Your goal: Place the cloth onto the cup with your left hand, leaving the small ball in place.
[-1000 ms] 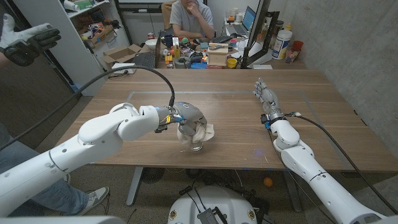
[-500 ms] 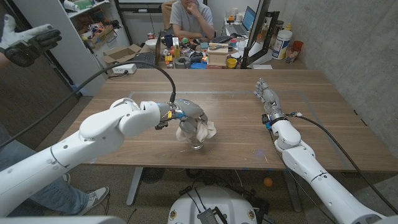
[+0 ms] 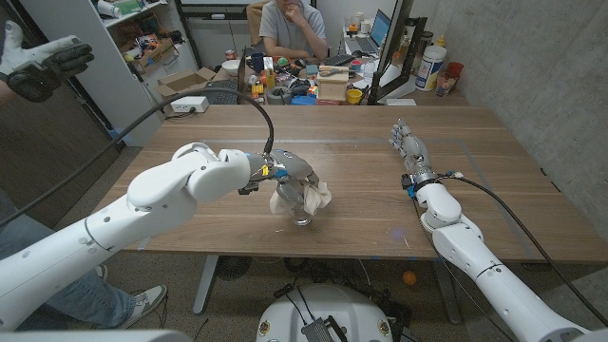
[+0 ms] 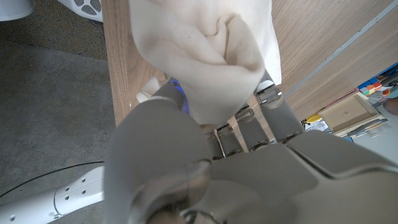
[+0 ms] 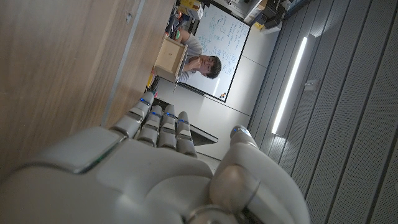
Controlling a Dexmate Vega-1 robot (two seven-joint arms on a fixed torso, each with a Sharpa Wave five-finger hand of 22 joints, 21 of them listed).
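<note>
The left hand (image 3: 290,174) is seen gripping a crumpled cream cloth (image 3: 302,198) above a clear glass cup (image 3: 301,218) near the tabletop's front edge. It should be lowered centred, then released gently.

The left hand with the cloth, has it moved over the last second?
Yes. The left hand holding the cloth has crept a little toward the table's right side and slightly farther from its near edge.

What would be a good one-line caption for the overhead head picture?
Left hand holds a cloth over a cup while the right hand waits above the table.
</note>
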